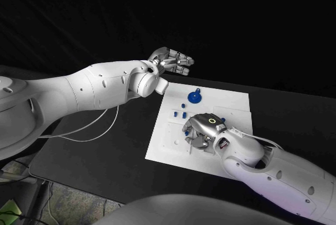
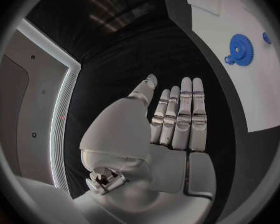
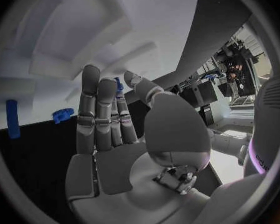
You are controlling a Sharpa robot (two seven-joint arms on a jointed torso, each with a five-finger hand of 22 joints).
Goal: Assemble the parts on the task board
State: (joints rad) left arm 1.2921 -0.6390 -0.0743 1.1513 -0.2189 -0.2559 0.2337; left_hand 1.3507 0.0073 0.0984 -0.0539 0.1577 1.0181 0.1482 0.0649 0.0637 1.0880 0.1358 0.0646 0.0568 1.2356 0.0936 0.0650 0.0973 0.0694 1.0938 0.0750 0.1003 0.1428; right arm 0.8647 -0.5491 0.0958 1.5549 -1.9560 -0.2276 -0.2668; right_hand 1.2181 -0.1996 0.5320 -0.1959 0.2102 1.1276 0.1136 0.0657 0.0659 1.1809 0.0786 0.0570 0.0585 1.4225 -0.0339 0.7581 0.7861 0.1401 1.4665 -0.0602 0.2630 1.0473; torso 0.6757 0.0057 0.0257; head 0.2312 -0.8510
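Arms reach in over a black table (image 1: 98,152) from both sides. The left hand (image 1: 171,60) is raised past the far left corner of the white task board (image 1: 164,147), off the plate and well apart from the parts. In the left wrist view this hand (image 2: 171,129) holds nothing; its fingers (image 2: 187,112) lie straight and close side by side, with the thumb a little apart from them.

Just beside that hand, on the far end of the board, sits a blue gear (image 1: 194,96) with a small knob at its edge; the left wrist view shows the same gear (image 2: 241,50) lying flat on the white plate, with a smaller blue piece (image 2: 265,37) close by. Between the gear and the right hand stand a few short blue pegs (image 1: 179,112) in a loose cluster on the board.

The right hand (image 1: 203,132) is down over the middle of the board, palm toward the plate, with blue bits showing at its edges. In the right wrist view its fingers (image 3: 96,112) are stretched up together, and a slim blue part (image 3: 119,86) shows between the fingertips and the thumb; whether it is pinched or merely lies behind them, I cannot tell. Beyond those fingers lie a blue peg (image 3: 13,118) and a round toothed blue piece (image 3: 63,114) on the board.
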